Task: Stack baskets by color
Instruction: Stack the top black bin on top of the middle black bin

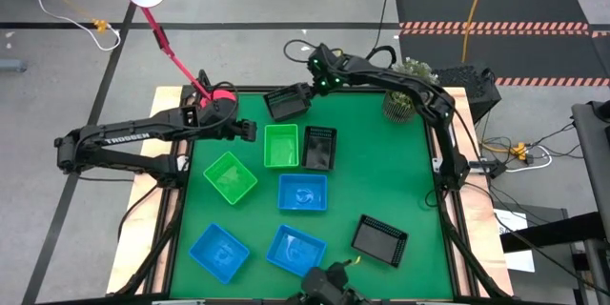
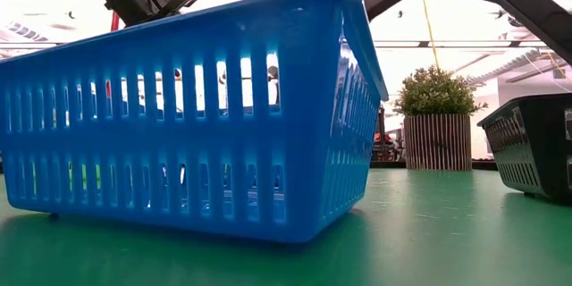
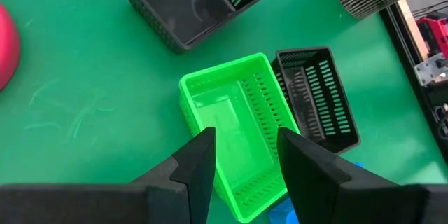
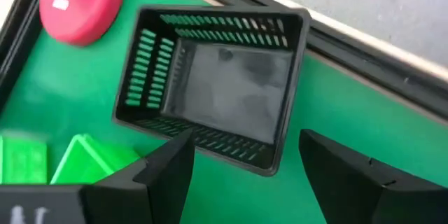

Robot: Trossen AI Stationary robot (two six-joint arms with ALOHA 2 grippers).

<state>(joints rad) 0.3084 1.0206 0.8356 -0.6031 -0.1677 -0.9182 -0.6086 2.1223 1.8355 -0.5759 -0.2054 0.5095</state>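
Baskets stand on their bottoms on the green table. In the middle, one green basket (image 1: 280, 145) stands beside a black basket (image 1: 318, 147). A second green basket (image 1: 230, 176) stands left of them. Three blue ones (image 1: 303, 192) stand nearer. Another black basket (image 1: 379, 239) is at the near right. A third black basket (image 1: 286, 103) stands at the far edge. My right gripper (image 1: 307, 91) hovers open over it (image 4: 217, 84), its fingers either side of one end wall. My left gripper (image 3: 245, 157) hangs part open above the table, just left of the middle green basket (image 3: 238, 126).
A pink lamp's base (image 1: 219, 105) stands at the far left, close to my left arm. A potted plant (image 1: 398, 105) stands at the far right. In the low view a blue basket (image 2: 197, 116) fills the foreground. A black basket stands at the right.
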